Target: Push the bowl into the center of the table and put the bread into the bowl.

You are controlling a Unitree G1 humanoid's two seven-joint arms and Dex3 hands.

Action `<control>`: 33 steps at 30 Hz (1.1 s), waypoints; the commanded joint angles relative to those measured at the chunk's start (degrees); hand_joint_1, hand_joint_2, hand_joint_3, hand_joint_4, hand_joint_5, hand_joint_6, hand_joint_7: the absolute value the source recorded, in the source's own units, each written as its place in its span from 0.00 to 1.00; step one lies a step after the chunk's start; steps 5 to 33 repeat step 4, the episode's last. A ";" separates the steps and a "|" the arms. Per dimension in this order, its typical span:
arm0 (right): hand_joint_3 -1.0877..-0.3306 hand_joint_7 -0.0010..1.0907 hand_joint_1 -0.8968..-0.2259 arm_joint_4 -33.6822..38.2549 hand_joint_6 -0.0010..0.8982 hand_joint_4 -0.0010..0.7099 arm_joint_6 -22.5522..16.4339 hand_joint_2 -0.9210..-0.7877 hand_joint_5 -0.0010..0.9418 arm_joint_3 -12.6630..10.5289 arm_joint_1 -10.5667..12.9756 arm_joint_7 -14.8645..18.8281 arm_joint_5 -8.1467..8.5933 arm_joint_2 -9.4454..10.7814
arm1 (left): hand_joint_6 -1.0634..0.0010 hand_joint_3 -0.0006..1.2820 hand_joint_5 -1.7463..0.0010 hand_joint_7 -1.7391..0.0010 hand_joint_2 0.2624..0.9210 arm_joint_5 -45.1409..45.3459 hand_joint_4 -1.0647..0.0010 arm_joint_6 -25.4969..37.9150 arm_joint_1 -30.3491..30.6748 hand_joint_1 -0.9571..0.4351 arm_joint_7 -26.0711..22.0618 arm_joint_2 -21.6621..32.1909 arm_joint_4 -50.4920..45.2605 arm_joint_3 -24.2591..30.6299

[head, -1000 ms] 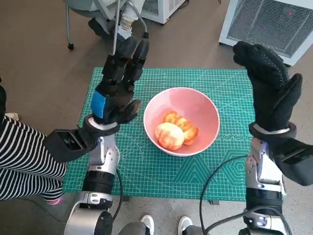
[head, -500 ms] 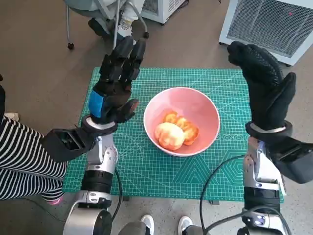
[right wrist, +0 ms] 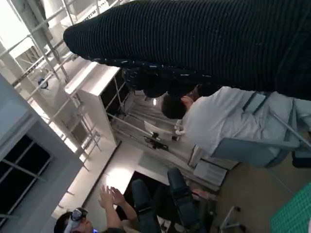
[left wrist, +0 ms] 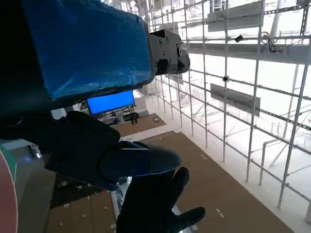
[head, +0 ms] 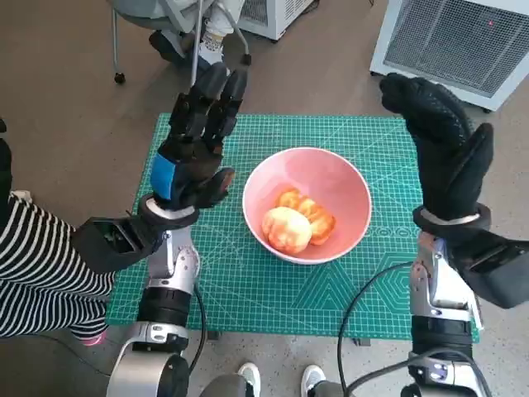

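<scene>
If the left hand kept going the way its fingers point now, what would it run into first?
Probably nothing on the table. The left hand is raised, fingers pointing up and away past the green mat's far edge, beside the pink bowl. Beyond is a chair leg, though depth is unclear.

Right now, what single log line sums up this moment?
pink bowl: mid-mat, holds bread | left hand: raised, empty | right hand: raised, empty | green cutting mat: under bowl

Head view: steeply down from above onto green mat [head: 273, 281], both raised hands in frame. Left wrist view: close behind left hand [left wrist: 82, 73], facing out into room, catching right hand [left wrist: 155, 204]. Right wrist view: close behind glove, facing seated person [right wrist: 228, 121].
</scene>
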 commanded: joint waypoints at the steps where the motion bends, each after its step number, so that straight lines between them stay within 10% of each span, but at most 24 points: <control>1: 0.51 0.37 0.35 0.44 0.09 0.25 0.39 0.00 0.01 0.12 0.92 0.52 0.04 -0.06 | 0.99 0.30 1.00 0.80 1.00 -0.61 0.96 -0.76 -1.33 0.27 -0.45 -0.01 0.57 0.23; 33: 0.51 0.37 0.35 0.38 0.09 0.25 0.45 0.00 0.01 0.05 0.94 0.50 0.08 -0.06 | 0.99 0.30 1.00 0.80 1.00 -0.67 0.96 -0.76 -1.54 0.27 -0.64 0.02 0.80 0.30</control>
